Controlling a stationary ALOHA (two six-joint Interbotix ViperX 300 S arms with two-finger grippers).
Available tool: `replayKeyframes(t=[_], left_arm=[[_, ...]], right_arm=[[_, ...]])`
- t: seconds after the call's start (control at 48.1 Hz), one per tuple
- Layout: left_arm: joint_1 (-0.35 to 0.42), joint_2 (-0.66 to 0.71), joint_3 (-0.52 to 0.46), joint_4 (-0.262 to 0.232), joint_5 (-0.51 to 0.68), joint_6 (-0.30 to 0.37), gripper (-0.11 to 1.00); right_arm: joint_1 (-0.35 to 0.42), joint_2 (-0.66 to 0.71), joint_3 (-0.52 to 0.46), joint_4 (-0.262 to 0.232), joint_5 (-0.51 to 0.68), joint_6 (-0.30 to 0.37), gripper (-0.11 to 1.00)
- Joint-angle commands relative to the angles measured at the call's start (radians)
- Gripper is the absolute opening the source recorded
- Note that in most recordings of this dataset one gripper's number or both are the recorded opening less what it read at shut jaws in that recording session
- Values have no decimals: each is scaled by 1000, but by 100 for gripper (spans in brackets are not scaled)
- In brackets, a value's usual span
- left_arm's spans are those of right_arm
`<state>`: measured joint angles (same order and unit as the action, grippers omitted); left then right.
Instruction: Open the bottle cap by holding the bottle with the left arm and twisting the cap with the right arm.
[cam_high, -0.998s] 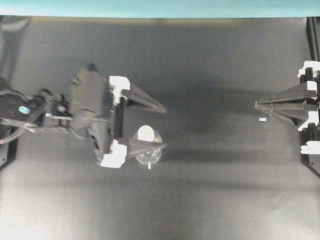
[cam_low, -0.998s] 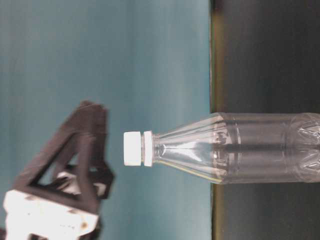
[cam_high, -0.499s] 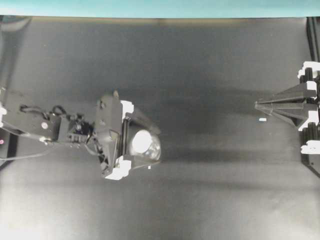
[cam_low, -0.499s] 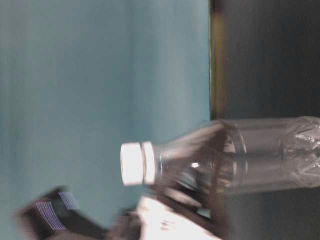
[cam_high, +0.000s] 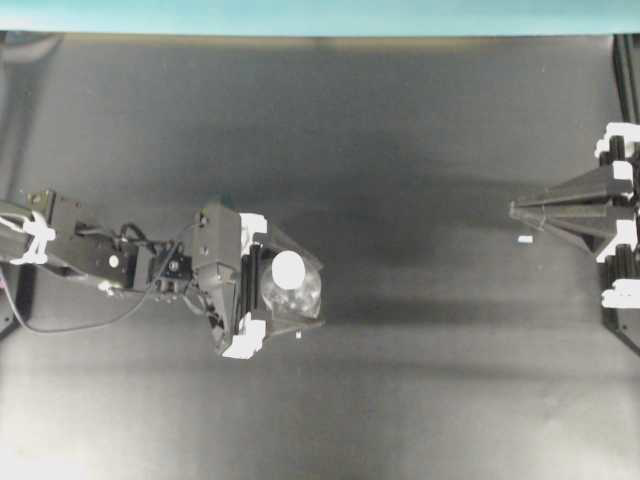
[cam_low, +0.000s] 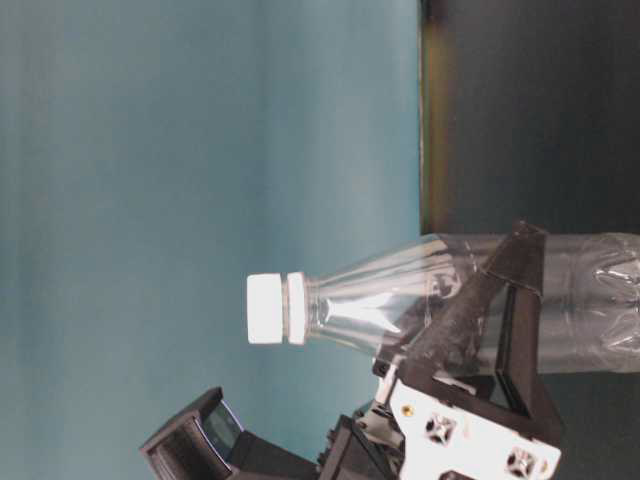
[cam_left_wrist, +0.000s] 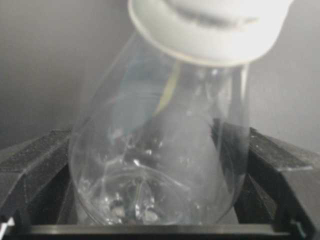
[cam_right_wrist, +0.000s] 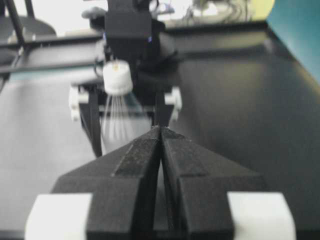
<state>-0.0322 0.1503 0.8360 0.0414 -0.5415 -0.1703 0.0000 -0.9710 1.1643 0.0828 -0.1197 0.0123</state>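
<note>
Left of centre on the worktop your bottle stands upright, its white bottle cap on top. Your left gripper has its fingers around the bottle's body, one on each side. Well apart at the right edge, your right gripper has its fingers pressed together, holding nothing.

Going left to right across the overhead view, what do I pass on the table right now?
Left arm → left gripper, its fingers either side of the bottle with the bottle cap on top → bare table → small white scrap → right gripper, fingers together, at the right edge.
</note>
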Motion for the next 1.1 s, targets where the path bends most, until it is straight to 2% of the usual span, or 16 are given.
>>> replayKeyframes(t=[0.0,0.166,0.333,0.436,0.561,0.686,0.79,0.873,0.977,1.081], left_arm=[[-3,18,23,5,8,-2,99],[-3,37,29,3,8,-2,99],[-5,63,32,5,-12,-2,99],[-5,63,32,3,-35,0,98],[-5,64,32,3,-48,0,98],[-5,64,34,5,-46,2,94],[-6,64,35,3,-44,3,89],[-6,64,34,3,-48,6,84],[-9,64,29,5,-48,12,84],[-9,66,32,5,-48,12,84]], right_arm=[[-6,26,-35,18,58,26,0],[-3,60,-78,23,224,107,0],[-3,71,-107,21,253,132,3],[8,87,-135,25,281,143,13],[28,149,-215,28,359,181,35],[43,268,-350,49,515,273,62],[52,394,-509,54,692,350,81],[52,480,-635,57,831,382,85],[40,597,-807,64,1006,426,84],[18,709,-976,98,1140,472,84]])
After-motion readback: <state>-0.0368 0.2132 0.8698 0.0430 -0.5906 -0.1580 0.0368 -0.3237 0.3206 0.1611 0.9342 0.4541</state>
